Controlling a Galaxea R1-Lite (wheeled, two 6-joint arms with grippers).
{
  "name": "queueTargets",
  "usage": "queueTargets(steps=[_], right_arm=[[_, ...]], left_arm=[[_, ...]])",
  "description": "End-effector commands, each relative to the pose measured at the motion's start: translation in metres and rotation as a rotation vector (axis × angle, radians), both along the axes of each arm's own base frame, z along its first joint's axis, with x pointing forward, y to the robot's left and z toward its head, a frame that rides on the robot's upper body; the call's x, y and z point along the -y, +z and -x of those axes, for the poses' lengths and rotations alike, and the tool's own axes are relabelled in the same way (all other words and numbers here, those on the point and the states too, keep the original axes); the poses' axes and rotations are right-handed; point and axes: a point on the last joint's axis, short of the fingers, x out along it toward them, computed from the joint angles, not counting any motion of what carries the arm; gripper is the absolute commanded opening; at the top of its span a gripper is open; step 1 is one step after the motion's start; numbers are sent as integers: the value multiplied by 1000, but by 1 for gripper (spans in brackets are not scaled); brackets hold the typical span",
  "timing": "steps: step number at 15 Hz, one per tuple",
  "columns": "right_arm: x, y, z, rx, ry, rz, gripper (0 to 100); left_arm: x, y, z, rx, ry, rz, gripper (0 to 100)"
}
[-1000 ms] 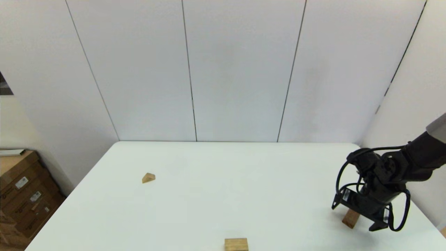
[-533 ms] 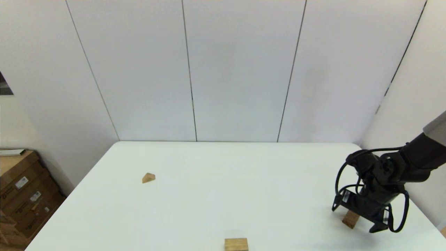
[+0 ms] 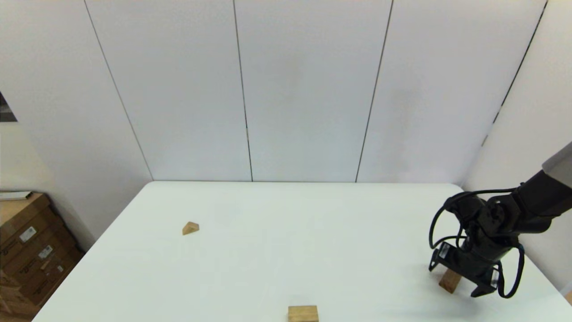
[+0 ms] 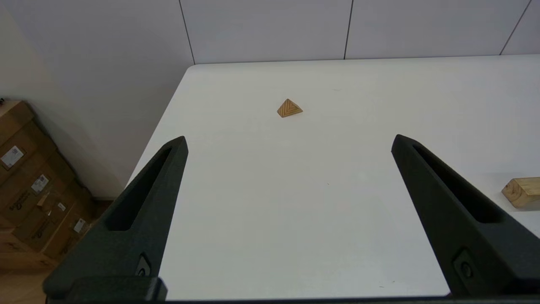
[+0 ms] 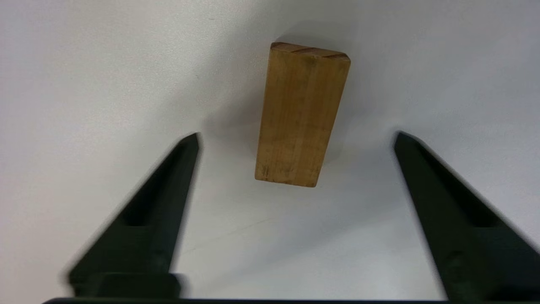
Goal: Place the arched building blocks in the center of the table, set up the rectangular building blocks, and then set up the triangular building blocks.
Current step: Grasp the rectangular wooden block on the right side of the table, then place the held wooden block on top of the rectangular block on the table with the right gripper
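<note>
An oblong light-brown block, which I take for the arched block [image 5: 300,114], lies flat near the table's right edge [image 3: 449,281]; its cut-out does not show. My right gripper [image 5: 295,137] hangs just above it, open, with one finger on each side of the block's near end and neither touching it; in the head view the right gripper [image 3: 462,275] covers most of the block. The rectangular block [image 3: 303,313] sits at the front edge, centre [image 4: 521,192]. The triangular block [image 3: 190,228] rests far left [image 4: 289,108]. My left gripper [image 4: 289,138] is open, well short of the triangular block.
The white table [image 3: 286,250] ends close to the right of the right gripper. Cardboard boxes [image 3: 27,250] stand on the floor beyond the table's left edge. White wall panels close off the back.
My right gripper has shifted slightly over the oblong block. None of the blocks has moved.
</note>
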Motion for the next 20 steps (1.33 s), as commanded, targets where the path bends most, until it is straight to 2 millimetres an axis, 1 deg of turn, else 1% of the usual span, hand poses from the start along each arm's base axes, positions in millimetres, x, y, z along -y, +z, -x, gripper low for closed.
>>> queueTargets(steps=[1, 8, 9, 10, 11, 13, 14, 15, 17, 20], right_arm=[[0, 0, 0, 0, -3, 1, 0], [0, 0, 0, 2, -3, 0, 0], [0, 4, 1, 11, -3, -3, 0], [-2, 14, 3, 42, 9, -13, 0], [-8, 29, 8, 86, 37, -30, 0], [-29, 71, 18, 202, 190, -53, 0], [-50, 91, 27, 259, 321, -40, 0], [-70, 101, 37, 260, 417, -34, 0], [-104, 113, 57, 242, 629, -29, 0], [-153, 124, 82, 280, 898, -45, 0]], left_arm=[[0, 0, 0, -3, 0, 1, 100], [0, 0, 0, -3, 0, 1, 100], [0, 0, 0, -3, 0, 1, 100], [0, 0, 0, -2, 0, 1, 100], [0, 0, 0, -2, 0, 1, 100], [0, 0, 0, -2, 0, 1, 100], [0, 0, 0, -2, 0, -1, 100], [0, 0, 0, -2, 0, -1, 100], [0, 0, 0, -2, 0, -1, 100], [0, 0, 0, -3, 0, -2, 100]])
